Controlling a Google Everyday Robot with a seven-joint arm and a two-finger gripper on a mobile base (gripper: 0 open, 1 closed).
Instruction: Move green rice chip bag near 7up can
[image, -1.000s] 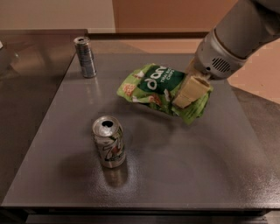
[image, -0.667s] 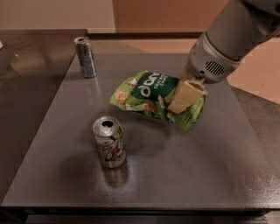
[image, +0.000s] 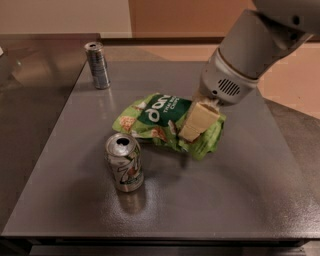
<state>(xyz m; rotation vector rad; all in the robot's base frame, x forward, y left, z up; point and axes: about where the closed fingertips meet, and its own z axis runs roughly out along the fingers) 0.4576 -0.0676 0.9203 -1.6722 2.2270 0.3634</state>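
Observation:
The green rice chip bag (image: 159, 120) hangs crinkled above the grey table, its left end close to the 7up can (image: 124, 162), which stands upright just in front and to the left of it. My gripper (image: 196, 124) comes down from the upper right and is starting to open on the right part of the bag. One cream-coloured finger (image: 198, 119) shows on top of the bag; the other is hidden behind the foil.
A slim, taller silver-grey can (image: 97, 65) stands upright at the back left of the grey table (image: 235, 200). A darker counter surface lies to the left, and a tan floor or wall shows behind.
My gripper has carried the bag left and toward the front, so its left end has come much closer to the 7up can. Both cans have stayed in place.

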